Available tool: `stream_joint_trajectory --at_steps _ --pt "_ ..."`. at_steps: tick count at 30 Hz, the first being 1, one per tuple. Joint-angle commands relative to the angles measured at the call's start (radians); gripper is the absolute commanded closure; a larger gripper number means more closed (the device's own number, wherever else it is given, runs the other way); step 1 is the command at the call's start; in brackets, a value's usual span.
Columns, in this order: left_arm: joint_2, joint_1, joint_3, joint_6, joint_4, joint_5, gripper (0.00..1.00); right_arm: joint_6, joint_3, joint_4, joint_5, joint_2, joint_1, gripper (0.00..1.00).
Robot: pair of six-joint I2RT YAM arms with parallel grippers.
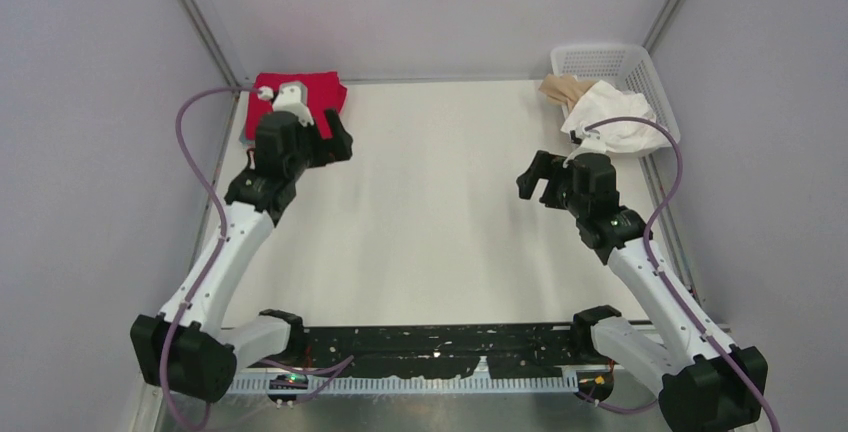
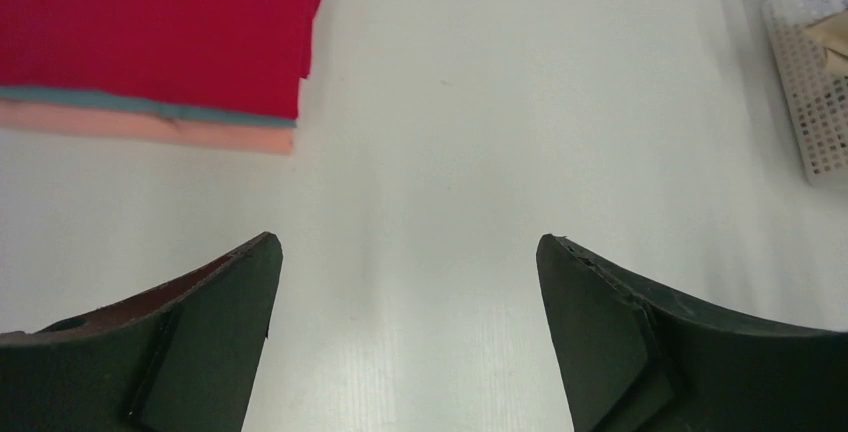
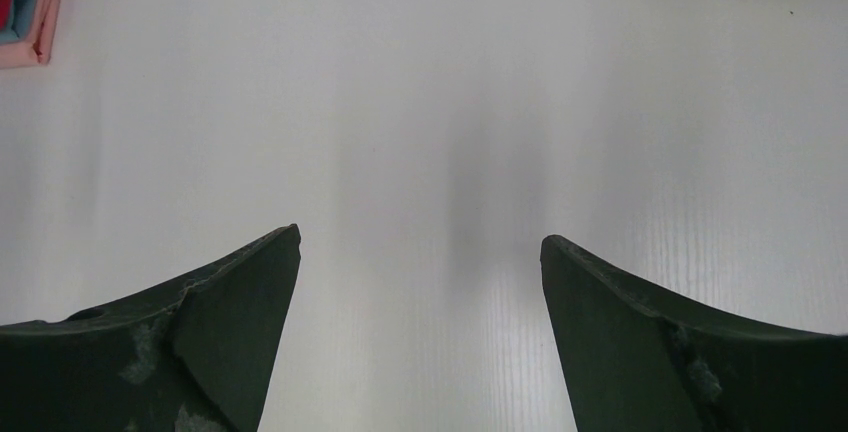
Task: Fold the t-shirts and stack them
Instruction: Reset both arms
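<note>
left tool (image 2: 405, 252) wide open, empty, arm stretched beside red t-shirt (image 2: 150, 22) stack; right tool (image 3: 420, 242) wide open, empty, above table (image 1: 430, 212)

Left gripper (image 2: 407, 242) and right gripper (image 3: 421, 237) gape wide, seemingly hovering, well apart.

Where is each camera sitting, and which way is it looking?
Top camera: behind the arms, looking down on the white table; both arms show, left gripper and right gripper open.
Left wrist camera: on the left arm, facing the folded bright red cloth t-shirt and the white plastic lattice basket; its dark fingers show.
Right wrist camera: on the right arm, facing the tabletop; its fingers show.
Shared: all three catch that t-shirt's stack.
</note>
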Motion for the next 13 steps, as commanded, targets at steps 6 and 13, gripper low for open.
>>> stream_joint_trajectory --at_steps 6,13 --pt "-0.33 -0.186 -0.419 -0.183 0.069 -0.132 0.0 0.019 -0.123 0.094 0.077 -0.067 -0.004 0.05" --pt "-0.501 -0.194 -0.449 -0.192 -0.079 -0.22 0.0 0.033 -0.13 0.146 0.038 -0.049 -0.004 0.05"
